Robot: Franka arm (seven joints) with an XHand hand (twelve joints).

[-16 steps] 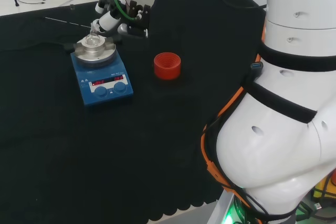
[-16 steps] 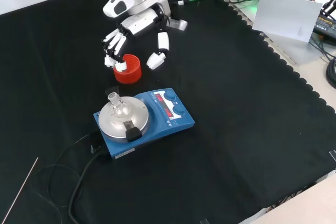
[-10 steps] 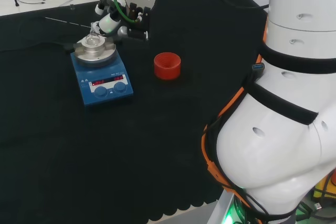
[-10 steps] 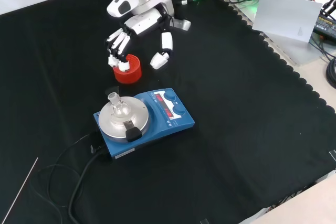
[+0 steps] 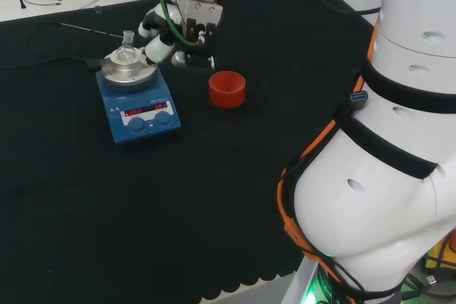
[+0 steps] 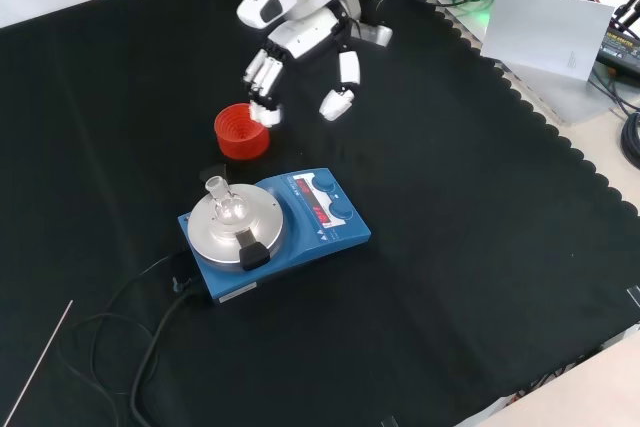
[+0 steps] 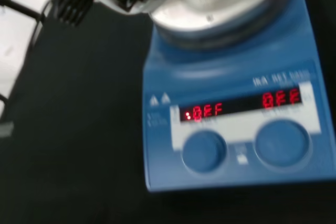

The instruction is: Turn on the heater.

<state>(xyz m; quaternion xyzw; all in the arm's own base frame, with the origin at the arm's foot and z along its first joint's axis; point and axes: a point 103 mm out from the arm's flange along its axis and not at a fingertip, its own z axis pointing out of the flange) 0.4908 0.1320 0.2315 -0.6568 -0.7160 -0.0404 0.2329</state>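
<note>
Heater [image 6: 275, 232], blue, stood nearest in front view, small glass flask [image 6: 222, 199] on its plate, two knobs [image 6: 335, 209] facing right; displays lit red, reading OFF. Red ribbed ring [image 6: 241, 131] lay just beyond. Hand [image 6: 305, 62] hung farthest, up and slightly left of the knobs, fingers loosely spread, holding nothing. Against the earlier frames it had shifted rightward, off the ring.
</note>
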